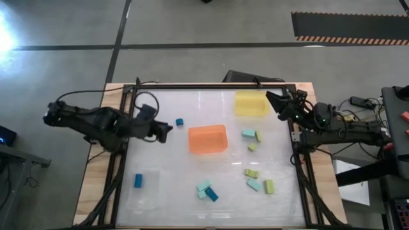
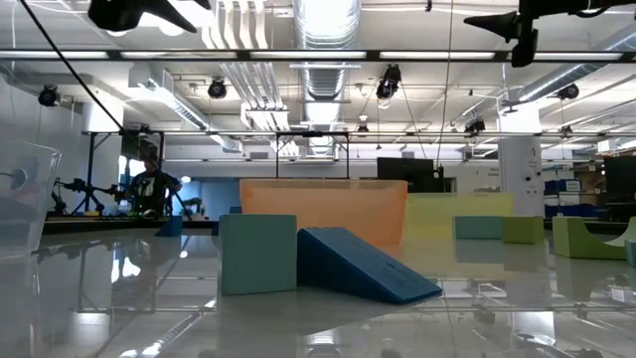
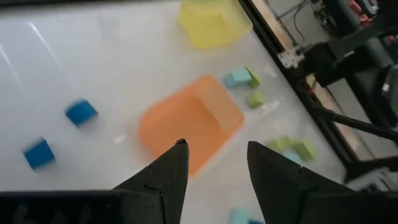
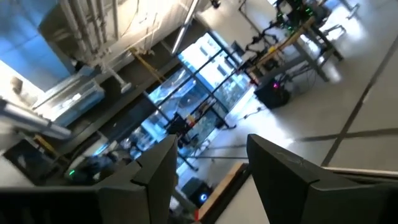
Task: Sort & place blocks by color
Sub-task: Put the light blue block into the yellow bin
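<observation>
Left gripper (image 1: 167, 131) — fingers parted, empty, above the table (image 1: 166, 160); right gripper (image 1: 271, 99) likewise

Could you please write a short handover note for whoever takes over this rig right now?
Left gripper: open and empty, raised at the table's left side, facing the orange tray.
Right gripper: open and empty, raised beside the yellow tray.
Done: one blue block lies in the clear tray.
Left: another blue block sits loose near the left gripper; teal, green and blue blocks are scattered right of and below the orange tray. Orange and yellow trays look empty.
</observation>
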